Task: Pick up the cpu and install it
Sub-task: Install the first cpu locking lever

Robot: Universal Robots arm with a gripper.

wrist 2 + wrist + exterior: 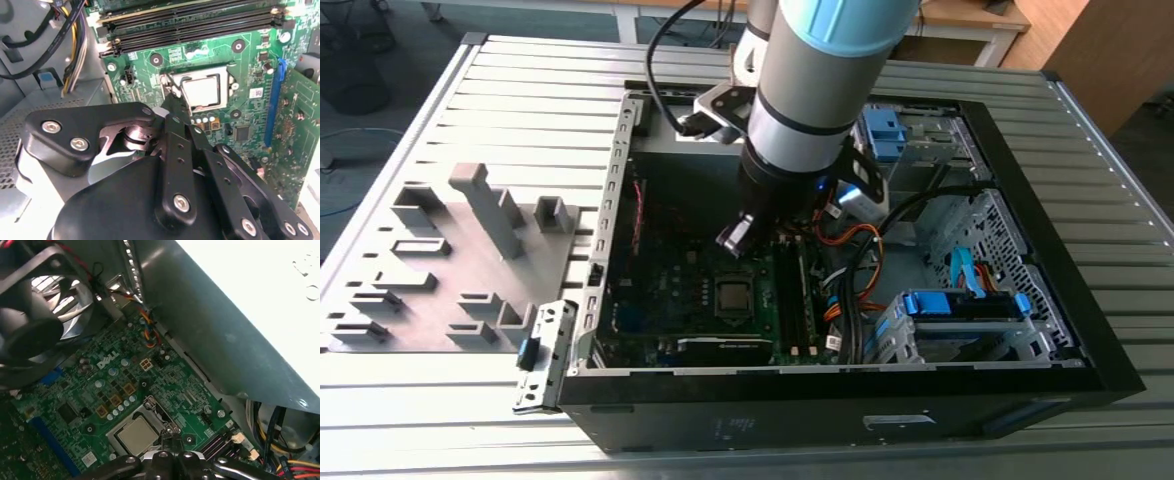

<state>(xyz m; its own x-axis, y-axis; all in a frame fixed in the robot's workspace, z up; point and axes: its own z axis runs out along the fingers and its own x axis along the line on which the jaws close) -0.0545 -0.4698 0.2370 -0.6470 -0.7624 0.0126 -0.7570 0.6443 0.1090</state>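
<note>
**Tool.** Black multi-link gripper (173,102) on the grey and blue arm, lowered inside the case. In the second wrist view its fingertips are pressed together into one dark point with nothing visible between them. That point hangs just beside a corner of the socket. Whether it touches the metal there cannot be told.

**Task item.** The cpu (202,90), a small thin square chip with a pale silvery-grey flat top, lies flat and square inside the silver metal socket frame (200,75). It is apart from the fingertips. It also appears in the first wrist view (136,434) and, small, in the exterior view (735,294).

**Surroundings.**
- Green printed motherboard (250,60) carrying the socket.
- Long black memory slots (200,25) near the socket.
- Black round cooling fan (35,315), well apart from the socket.
- Open black computer case (854,400).
- Ribbed silver metal table (520,100) under the case.

**Step, as judged.** Pick-up and placing appear finished, and the work stands at the seating or securing end. Whether the frame is latched cannot be told.

**Handling note.** Any further move near the socket calls for a light, vertical touch kept off the chip's top, so the chip does not shift on its contacts.
</note>
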